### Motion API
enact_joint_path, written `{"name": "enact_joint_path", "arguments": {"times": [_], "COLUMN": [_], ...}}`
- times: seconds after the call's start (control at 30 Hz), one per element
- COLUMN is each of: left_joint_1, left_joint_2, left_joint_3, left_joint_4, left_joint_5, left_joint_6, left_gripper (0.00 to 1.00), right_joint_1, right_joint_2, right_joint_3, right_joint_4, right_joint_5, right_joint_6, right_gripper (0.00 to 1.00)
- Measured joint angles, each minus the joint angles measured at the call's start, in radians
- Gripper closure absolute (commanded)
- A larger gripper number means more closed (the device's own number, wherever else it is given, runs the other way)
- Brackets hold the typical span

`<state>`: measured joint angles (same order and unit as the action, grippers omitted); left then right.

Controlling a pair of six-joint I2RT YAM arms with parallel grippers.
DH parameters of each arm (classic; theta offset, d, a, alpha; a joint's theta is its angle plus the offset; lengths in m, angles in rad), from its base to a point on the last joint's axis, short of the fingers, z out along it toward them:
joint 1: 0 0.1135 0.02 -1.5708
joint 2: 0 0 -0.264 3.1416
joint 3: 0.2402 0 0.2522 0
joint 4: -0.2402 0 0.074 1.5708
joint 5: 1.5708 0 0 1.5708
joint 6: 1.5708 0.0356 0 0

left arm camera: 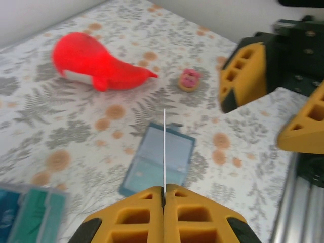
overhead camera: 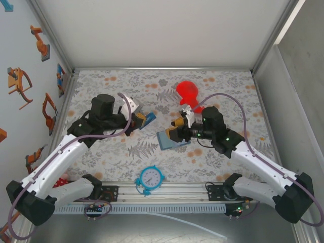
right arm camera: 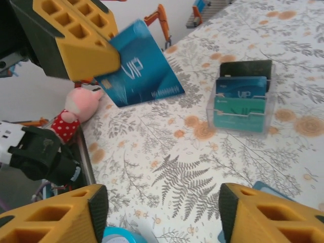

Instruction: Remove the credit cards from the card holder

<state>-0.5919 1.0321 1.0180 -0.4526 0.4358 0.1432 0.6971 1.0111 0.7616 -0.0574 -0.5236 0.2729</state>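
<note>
One blue credit card [right arm camera: 139, 68] is pinched in the closed jaws of my left gripper [left arm camera: 164, 195], held up off the table, and in the left wrist view I see it edge-on as a thin line. My right gripper [overhead camera: 178, 132] has its jaws spread apart and grips nothing. It sits by the right end of the card holder [overhead camera: 169, 140], which lies open and flat on the floral table [overhead camera: 223, 96], between the red plush toy [overhead camera: 188, 92] and the blue clock [overhead camera: 151, 177].

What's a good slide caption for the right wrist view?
Left gripper pinches a blue VIP card above the floral table; right gripper stands open.
</note>
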Motion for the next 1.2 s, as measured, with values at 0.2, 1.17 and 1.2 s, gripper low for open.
{"name": "enact_joint_path", "arguments": {"times": [0.2, 1.17, 1.2], "left_joint_1": [0.056, 0.188, 0.194], "left_joint_2": [-0.008, 0.239, 0.249], "left_joint_3": [-0.021, -0.114, -0.118], "left_joint_4": [0.014, 0.207, 0.213], "left_joint_5": [-0.106, -0.150, -0.148], "left_joint_6": [0.036, 0.347, 0.352], "left_gripper": [1.00, 1.00, 1.00], "right_joint_1": [0.000, 0.000, 0.000], "right_joint_2": [0.000, 0.017, 0.020], "right_joint_3": [0.001, 0.008, 0.011], "right_joint_4": [-0.024, -0.139, -0.145], "right_joint_5": [0.098, 0.437, 0.443], "right_joint_6": [0.002, 0.045, 0.045], "right_gripper": [0.34, 0.34, 0.35]}}
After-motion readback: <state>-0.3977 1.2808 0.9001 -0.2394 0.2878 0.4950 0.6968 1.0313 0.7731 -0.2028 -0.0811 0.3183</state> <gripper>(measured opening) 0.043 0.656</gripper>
